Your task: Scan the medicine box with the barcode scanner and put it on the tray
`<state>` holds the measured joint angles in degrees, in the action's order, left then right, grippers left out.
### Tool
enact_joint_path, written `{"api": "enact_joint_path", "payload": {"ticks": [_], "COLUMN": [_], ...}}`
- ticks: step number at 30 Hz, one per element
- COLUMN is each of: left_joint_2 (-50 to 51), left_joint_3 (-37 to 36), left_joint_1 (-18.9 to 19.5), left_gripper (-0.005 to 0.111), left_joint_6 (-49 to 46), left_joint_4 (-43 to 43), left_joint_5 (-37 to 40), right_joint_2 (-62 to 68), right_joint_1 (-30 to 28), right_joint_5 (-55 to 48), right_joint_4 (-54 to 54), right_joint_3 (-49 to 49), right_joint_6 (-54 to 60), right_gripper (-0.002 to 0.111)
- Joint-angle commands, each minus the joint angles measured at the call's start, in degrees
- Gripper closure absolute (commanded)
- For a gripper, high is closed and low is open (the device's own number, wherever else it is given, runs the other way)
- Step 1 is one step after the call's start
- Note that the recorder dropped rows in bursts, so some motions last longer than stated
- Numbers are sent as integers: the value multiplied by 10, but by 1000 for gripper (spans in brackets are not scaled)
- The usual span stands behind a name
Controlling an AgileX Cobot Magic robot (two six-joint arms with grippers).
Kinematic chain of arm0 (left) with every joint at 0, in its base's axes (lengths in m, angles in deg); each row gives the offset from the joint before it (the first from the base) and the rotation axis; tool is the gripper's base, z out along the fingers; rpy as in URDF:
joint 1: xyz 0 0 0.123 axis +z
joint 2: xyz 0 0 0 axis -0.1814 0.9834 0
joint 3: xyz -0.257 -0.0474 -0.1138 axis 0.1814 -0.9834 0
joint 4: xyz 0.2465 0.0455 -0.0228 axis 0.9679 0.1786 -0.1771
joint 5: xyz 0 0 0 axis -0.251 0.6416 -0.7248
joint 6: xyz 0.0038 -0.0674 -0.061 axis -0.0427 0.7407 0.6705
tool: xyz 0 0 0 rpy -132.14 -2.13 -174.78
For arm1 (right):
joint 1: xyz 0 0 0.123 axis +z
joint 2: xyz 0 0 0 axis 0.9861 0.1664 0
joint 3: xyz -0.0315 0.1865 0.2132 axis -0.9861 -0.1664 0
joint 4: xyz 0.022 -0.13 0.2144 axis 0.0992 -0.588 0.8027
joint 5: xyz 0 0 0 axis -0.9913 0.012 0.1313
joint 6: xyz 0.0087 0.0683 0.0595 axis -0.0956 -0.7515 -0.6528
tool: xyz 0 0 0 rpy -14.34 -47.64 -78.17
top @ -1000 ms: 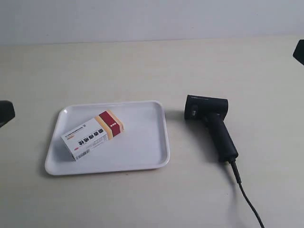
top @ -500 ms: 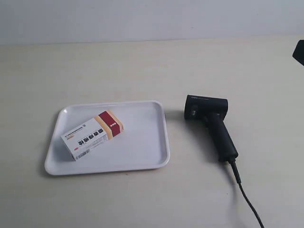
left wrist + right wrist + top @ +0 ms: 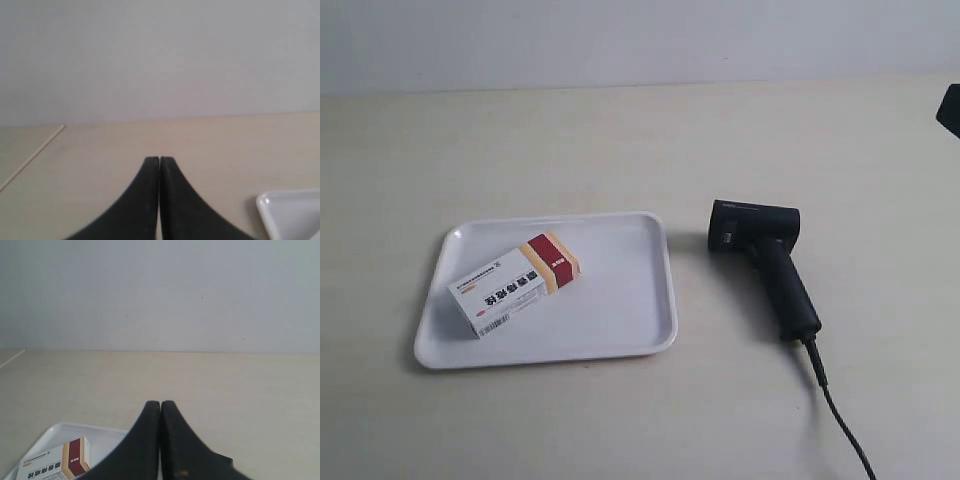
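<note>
From the exterior view, the medicine box (image 3: 516,283) lies flat inside the tray (image 3: 635,330), with the scanner (image 3: 766,262) on the table (image 3: 620,140) beside it. The left wrist view shows the left gripper (image 3: 159,161) pressed together, empty. The right wrist view shows the right gripper (image 3: 160,405) likewise closed, empty.

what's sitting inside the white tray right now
Only the medicine box lies in the tray, flat and angled, toward its left half in the exterior view. The tray floor under the box is covered.
</note>
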<state>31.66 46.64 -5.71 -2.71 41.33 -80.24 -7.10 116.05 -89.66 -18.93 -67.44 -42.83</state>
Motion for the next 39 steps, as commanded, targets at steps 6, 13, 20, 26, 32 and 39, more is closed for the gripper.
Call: {"api": "enact_joint_path", "payload": {"ticks": [6, 13, 20, 26, 32, 39], "left_joint_2": [-3, -3, -3, -3, -3, -3], "left_joint_3": [-1, -1, -1, -1, -1, -1], "left_joint_1": [0, -1, -1, -1, -1, -1], "left_gripper": [104, 104, 104, 104, 104, 104], "left_joint_6": [126, 122, 122, 122, 122, 122], "left_joint_4": [76, 76, 76, 76, 76, 76], "left_joint_5": [66, 67, 66, 66, 66, 66], "right_joint_2": [-1, -1, -1, -1, -52, -162], "right_joint_1": [0, 0, 0, 0, 0, 0], "right_joint_5": [6, 6, 6, 21, 49, 95], "right_joint_4": [-3, -3, -3, 4, 222, 501], "right_joint_3": [0, 0, 0, 0, -92, -216], "right_joint_6": [6, 6, 6, -1, 205, 469], "right_gripper": [108, 108, 108, 108, 108, 108]}}
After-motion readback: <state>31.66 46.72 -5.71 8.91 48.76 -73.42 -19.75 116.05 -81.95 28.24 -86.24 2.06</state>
